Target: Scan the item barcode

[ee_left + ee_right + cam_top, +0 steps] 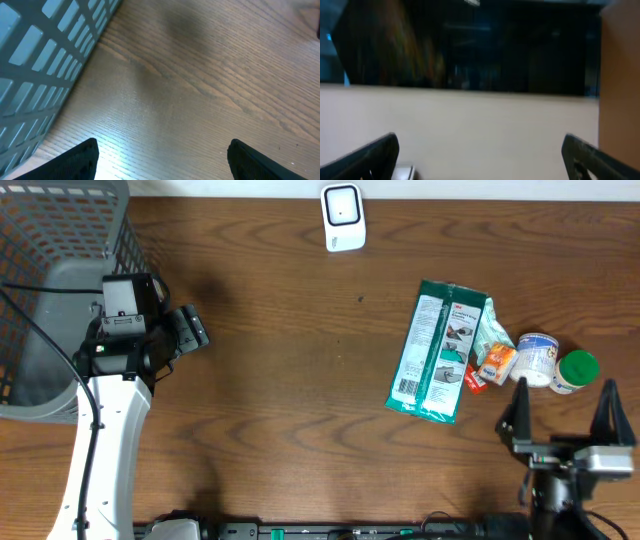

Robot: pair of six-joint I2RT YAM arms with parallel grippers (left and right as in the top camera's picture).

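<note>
**Green packet (438,352) waits on the table, no pick-up yet**

We're at the very start, by the look of it. Nothing is held and the reach has begun. The right gripper (564,390) is at the near right edge with its fingers spread wide and empty. Its wrist view is blurred and looks off past the table, so it's no help. The left gripper (195,328) sits far left beside the grey basket (60,240), jaws apart too, with only bare table (200,90) beneath it.

The packet lies flat right of centre, long side running away from the robot. It's just left of and beyond the right gripper, and well apart from the left one. A cluster of small tubs and sachets (535,362) sits just beside its right edge.

The white scanner (343,218) stands at the far edge, up and left of the packet. My read is that the right arm will do the pick-up. It needs to drop over the packet, pinch an edge clear of the clutter, then carry its pale label end toward the scanner.
</note>
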